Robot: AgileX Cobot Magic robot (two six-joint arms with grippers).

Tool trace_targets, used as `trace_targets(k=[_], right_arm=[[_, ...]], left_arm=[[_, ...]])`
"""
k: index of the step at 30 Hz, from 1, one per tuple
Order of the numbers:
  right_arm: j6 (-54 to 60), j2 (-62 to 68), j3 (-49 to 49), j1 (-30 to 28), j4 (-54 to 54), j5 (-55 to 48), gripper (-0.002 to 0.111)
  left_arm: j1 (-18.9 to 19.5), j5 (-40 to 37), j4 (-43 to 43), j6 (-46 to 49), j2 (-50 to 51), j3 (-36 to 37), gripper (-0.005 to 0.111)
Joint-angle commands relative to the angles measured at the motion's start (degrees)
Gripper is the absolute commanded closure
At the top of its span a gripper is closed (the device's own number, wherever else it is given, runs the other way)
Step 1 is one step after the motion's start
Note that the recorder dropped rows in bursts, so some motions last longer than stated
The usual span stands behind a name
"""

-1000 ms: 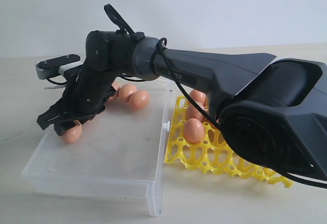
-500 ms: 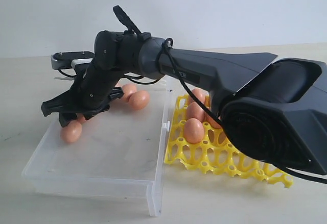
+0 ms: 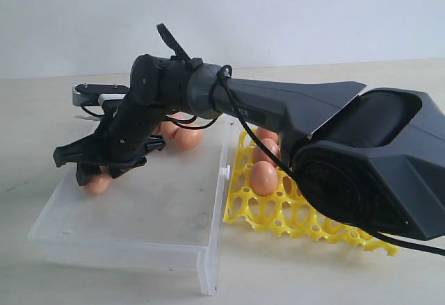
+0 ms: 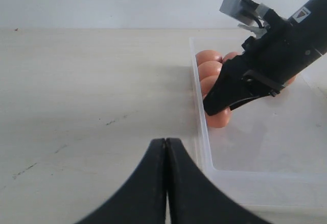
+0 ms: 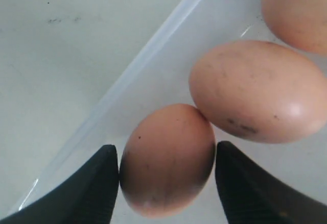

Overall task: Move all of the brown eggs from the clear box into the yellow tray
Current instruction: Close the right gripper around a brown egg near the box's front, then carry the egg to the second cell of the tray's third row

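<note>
Right wrist view: right gripper [image 5: 166, 183] spread wide, straddling one light reddish-brown egg [image 5: 168, 155] by left wall of clear shallow plastic box [image 3: 139, 208]; more such eggs [image 3: 186, 137] at box's far edge, others [image 3: 263, 178] in bright yellow lattice tray [image 3: 278, 215]; left gripper [image 4: 166, 175] closed over pale worktop [image 4: 76, 106]

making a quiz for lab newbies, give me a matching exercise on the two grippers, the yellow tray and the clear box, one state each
1 right gripper
2 left gripper
3 yellow tray
4 clear box

a shut, above bare table
b eggs seated in its cups
c jaws apart, either side of an egg
d loose eggs on its floor

Pairs: 1-c, 2-a, 3-b, 4-d
</note>
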State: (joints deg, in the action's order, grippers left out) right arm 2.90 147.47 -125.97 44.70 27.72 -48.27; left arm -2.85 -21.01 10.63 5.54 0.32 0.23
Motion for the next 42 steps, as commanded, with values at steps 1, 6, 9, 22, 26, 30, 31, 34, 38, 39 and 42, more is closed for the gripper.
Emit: trace_targets(k=[1, 6, 9, 22, 26, 30, 31, 34, 38, 39, 42], right_arm=[[0.05, 0.47, -0.43, -0.11, 0.63, 0.18, 0.053], [0.05, 0.84, -0.43, -0.11, 0.63, 0.49, 0.053], [0.05, 0.84, -0.43, -0.11, 0.66, 0.92, 0.053], [0.05, 0.84, -0.43, -0.11, -0.45, 2.28, 0.074], [1.67, 0.44, -0.43, -0.11, -0.85, 2.51, 0.108], [2.67, -0.84, -0.43, -0.11, -1.84, 3.49, 0.108], [2.67, -1.23, -0.31, -0.11, -2.61, 3.78, 0.108], [3.00, -3.21, 1.03, 0.02, -4.47, 4.72, 0.108], [3.51, -7.19, 6.50, 0.55, -5.30, 8.74, 0.108], [3.68, -8.47, 8.69, 0.57, -6.04, 10.20, 0.108], [6.03, -12.84, 16.97, 0.83, -6.26, 15.38, 0.108]], left_arm=[[0.06, 0.22, 0.14, 0.12, -0.32, -0.23, 0.107], [0.06, 0.22, 0.14, 0.12, -0.32, -0.23, 0.107], [0.06, 0.22, 0.14, 0.12, -0.32, -0.23, 0.107], [0.06, 0.22, 0.14, 0.12, -0.32, -0.23, 0.107], [0.06, 0.22, 0.14, 0.12, -0.32, -0.23, 0.107], [0.06, 0.22, 0.14, 0.12, -0.32, -0.23, 0.107], [0.06, 0.22, 0.14, 0.12, -0.32, -0.23, 0.107], [0.06, 0.22, 0.14, 0.12, -0.32, -0.23, 0.107], [0.06, 0.22, 0.14, 0.12, -0.32, -0.23, 0.107], [0.06, 0.22, 0.14, 0.12, -0.32, -0.23, 0.107], [0.06, 0.22, 0.14, 0.12, -0.32, -0.23, 0.107]])
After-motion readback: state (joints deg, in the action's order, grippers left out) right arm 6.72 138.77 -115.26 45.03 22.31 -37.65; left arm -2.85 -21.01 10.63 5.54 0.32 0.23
